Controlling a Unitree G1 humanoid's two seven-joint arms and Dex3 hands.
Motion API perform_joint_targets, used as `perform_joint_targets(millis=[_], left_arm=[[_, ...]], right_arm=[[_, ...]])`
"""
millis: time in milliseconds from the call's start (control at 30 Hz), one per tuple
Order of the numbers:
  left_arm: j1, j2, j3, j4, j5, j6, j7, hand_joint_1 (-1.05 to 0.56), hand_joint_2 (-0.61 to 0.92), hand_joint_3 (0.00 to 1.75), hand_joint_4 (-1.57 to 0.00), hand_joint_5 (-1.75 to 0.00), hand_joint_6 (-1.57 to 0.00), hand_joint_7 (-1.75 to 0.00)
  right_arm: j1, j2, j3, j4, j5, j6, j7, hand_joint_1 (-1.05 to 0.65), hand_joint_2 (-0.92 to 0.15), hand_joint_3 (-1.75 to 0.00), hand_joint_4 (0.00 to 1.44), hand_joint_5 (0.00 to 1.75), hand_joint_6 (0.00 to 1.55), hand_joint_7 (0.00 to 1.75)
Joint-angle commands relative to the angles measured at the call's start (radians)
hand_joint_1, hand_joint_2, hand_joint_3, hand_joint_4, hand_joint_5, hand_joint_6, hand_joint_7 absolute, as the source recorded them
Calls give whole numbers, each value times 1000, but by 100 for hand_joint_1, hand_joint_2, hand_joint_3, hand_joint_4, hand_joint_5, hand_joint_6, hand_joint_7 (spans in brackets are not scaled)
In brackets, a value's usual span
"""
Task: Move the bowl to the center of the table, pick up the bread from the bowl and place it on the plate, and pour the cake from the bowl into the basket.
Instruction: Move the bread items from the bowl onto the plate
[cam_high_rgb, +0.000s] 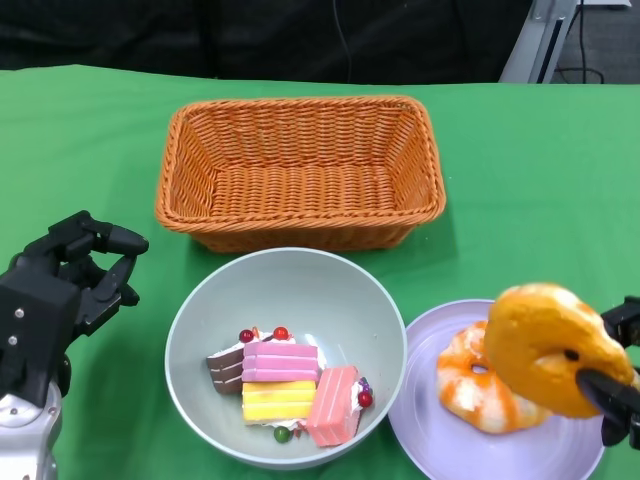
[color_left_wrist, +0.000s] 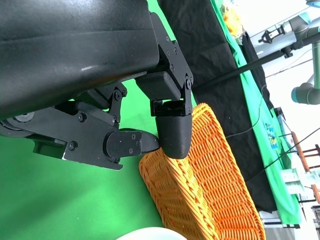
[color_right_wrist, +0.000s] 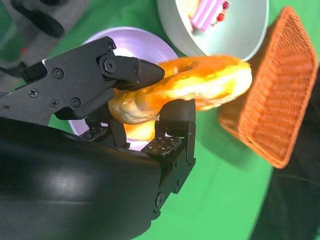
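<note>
**Second bread ring held over the plate**

The right hand (cam_high_rgb: 612, 385) grips an orange-glazed, ring-shaped piece of bread (cam_high_rgb: 552, 348) at its edge, the rim pinched between its two fingers (color_right_wrist: 172, 112), so the ring stands tilted above the round lilac plate (cam_high_rgb: 430, 425) at the near right. A similar orange-and-white bread ring (cam_high_rgb: 468, 385) already lies on that plate, partly behind the held one. Judging by the height and position, the bread is being carried in to be set down beside it.

The round grey-green bowl (cam_high_rgb: 290, 290) sits near the middle of the green-covered desk (cam_high_rgb: 520, 180), just in front of the rectangular woven orange wicker basket (cam_high_rgb: 300, 170), a sensible spot for a later pour. In it lie several colourful cake slices (cam_high_rgb: 285, 390) (pink, yellow and brown, with small red berries).

The left hand (cam_high_rgb: 75, 275) hovers at the near left, well apart from the bowl, holding nothing; in the left wrist view its fingers curl in until the tips almost meet.

The plate's near edge and the right hand's outer part are cut off in the head view. Whether the held ring touches the one beneath cannot be told.
</note>
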Motion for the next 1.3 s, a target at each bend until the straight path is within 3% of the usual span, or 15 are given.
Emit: perform_joint_targets(millis=[33, 167, 367, 567, 667, 867, 1000, 1300], left_arm=[[-13, 19, 9, 10, -14, -2, -6, -10, 92, 39, -79, -140, -78, -113], [-14, 19, 10, 12, -14, -1, -5, -10, 92, 38, -79, -140, -78, -113], [-12, 16, 11, 7, -22, -6, -11, -10, 92, 38, -79, -141, -78, -113], [-10, 16, 7, 2, -24, -2, -7, -9, 92, 38, -79, -141, -78, -113], [-8, 16, 4, -2, -19, -3, -3, -10, 92, 38, -77, -139, -77, -111], [-7, 16, 4, -1, -21, -7, -8, -10, 92, 39, -78, -139, -77, -111], [-6, 17, 0, -2, -16, -9, -6, -10, 92, 39, -78, -140, -77, -111], [-3, 14, -1, -11, -19, 2, -7, -10, 92, 39, -79, -141, -77, -112]], right_arm=[[0, -38, -20, 13, 20, 29, 4, -2, -84, -63, 61, 175, 59, 144], [-1, -48, -20, 15, 35, 35, -4, -2, -85, -61, 61, 175, 59, 144], [15, -131, 5, 39, 56, 81, 39, -5, -91, -48, 60, 173, 58, 145], [16, -170, 16, 61, 81, 83, 66, -5, -92, -47, 60, 172, 58, 143], [13, -206, 35, 96, 98, 84, 103, -3, -90, -54, 67, 168, 61, 142], [-7, -225, 60, 113, 115, 115, 102, -4, -86, -59, 70, 167, 63, 141], [-34, -250, 105, 143, 129, 141, 119, -4, -77, -76, 72, 168, 68, 140], [-45, -257, 150, 166, 137, 115, 120, -3, -82, -78, 65, 173, 58, 146]])
